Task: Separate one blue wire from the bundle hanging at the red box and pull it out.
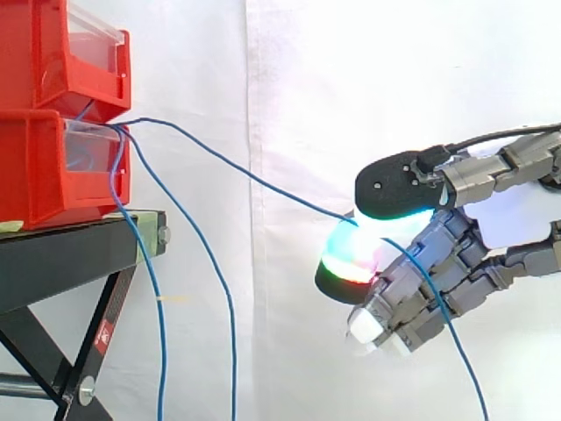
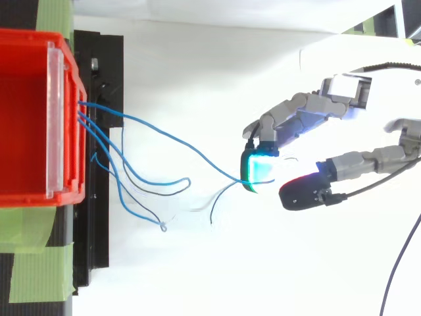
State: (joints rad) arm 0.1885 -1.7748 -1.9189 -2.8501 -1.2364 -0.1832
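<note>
Several blue wires (image 1: 159,303) come out of the lower red bin (image 1: 35,167) at the left and hang down past the black stand (image 1: 70,254). One blue wire (image 2: 191,148) runs apart from the rest, stretched rightward and slightly down to my hand (image 1: 456,263). My hand is shut on it: the wire passes between a dark pad above and a glowing fingertip (image 1: 349,259) below. Past the hand, its tail drops toward the bottom right. In the top view the wire ends at the cyan fingertip (image 2: 258,168) of my hand (image 2: 289,122).
A second red bin (image 1: 44,53) is stacked on the lower one. From above, the bin's front rim (image 2: 72,131) overhangs the stand (image 2: 99,66), and green tape (image 2: 33,276) lies at the left. The remaining wires curl in loops (image 2: 141,178) beside the stand. A white curtain hangs behind.
</note>
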